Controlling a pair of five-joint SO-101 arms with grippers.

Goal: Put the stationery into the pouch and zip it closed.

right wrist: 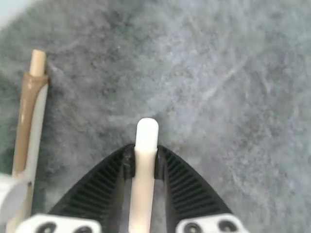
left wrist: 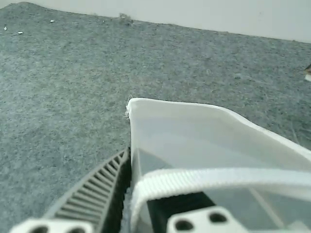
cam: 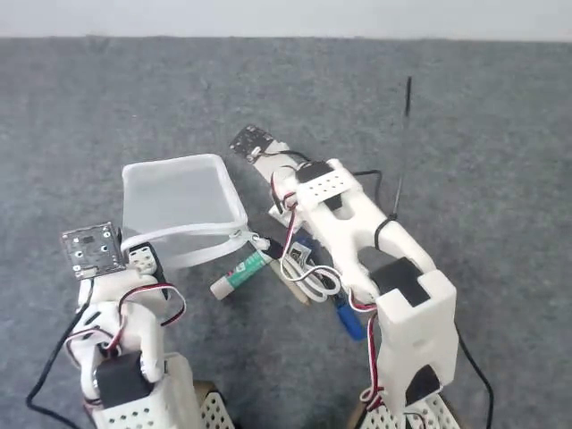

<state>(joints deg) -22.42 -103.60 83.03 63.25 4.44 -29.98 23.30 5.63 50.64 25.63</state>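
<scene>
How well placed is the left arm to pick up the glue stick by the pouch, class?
Probably not yet: the left gripper is clamped on the pouch and would have to let go first. Otherwise the way looks free; the glue stick lies on open carpet nearby.

Glue stick point(cam: 239, 273), perhaps pens point(cam: 350, 320), before pouch point(cam: 179, 206); far carpet point(cam: 465, 98) open.
</scene>
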